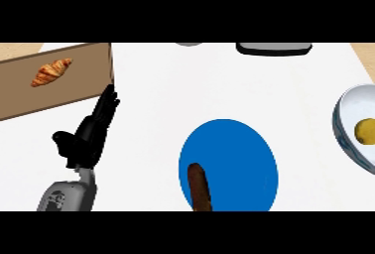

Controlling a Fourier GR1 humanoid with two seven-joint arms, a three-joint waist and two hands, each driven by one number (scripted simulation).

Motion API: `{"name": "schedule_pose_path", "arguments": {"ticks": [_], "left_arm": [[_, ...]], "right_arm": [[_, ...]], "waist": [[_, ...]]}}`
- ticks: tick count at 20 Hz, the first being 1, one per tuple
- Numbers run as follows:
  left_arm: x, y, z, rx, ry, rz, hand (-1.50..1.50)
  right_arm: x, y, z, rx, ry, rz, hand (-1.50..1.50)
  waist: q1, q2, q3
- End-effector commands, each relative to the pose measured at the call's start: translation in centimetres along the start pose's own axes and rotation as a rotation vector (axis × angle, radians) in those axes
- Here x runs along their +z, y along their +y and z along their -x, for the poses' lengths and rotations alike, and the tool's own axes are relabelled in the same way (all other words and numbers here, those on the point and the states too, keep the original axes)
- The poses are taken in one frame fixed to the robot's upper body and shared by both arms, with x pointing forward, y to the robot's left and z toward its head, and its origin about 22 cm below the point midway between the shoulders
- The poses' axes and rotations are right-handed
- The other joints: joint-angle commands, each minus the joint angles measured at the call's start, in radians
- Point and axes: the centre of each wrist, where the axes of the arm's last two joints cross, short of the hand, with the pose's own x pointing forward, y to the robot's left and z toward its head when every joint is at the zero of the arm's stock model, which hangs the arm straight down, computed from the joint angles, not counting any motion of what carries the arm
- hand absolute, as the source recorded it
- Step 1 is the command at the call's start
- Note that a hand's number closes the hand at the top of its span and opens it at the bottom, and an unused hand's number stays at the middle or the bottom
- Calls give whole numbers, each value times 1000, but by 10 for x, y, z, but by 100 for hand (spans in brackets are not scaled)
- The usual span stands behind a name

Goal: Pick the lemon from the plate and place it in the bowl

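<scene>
At right edge: lemon (364, 130) inside bowl (345, 106); plate (234, 149) mid-counter.

The bowl (350, 130) looks like glossy ceramic; the blue plate (238, 154) is matt and smooth, and the cutting board (73, 87) looks wooden.

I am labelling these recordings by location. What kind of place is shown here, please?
Probably a kitchen counter: a white worktop holds a blue plate, a white bowl with a lemon in it, and a croissant on a wooden board. The left hand is open beside the board.
</scene>
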Motion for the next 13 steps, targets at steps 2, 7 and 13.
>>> {"name": "schedule_pose_path", "arguments": {"ticks": [2,7,13], "left_arm": [[6,-24,3,17,-8,13,0],[5,-7,3,12,-9,-4,0],[-1,-6,-7,15,1,-4,0]], "right_arm": [[32,-26,2,-159,-70,-89,-150],[44,-16,19,-212,-73,-144,-150],[50,-16,18,-182,-70,-182,-150]], "waist": [[-3,2,2],[-4,3,5],[-10,1,5]]}}
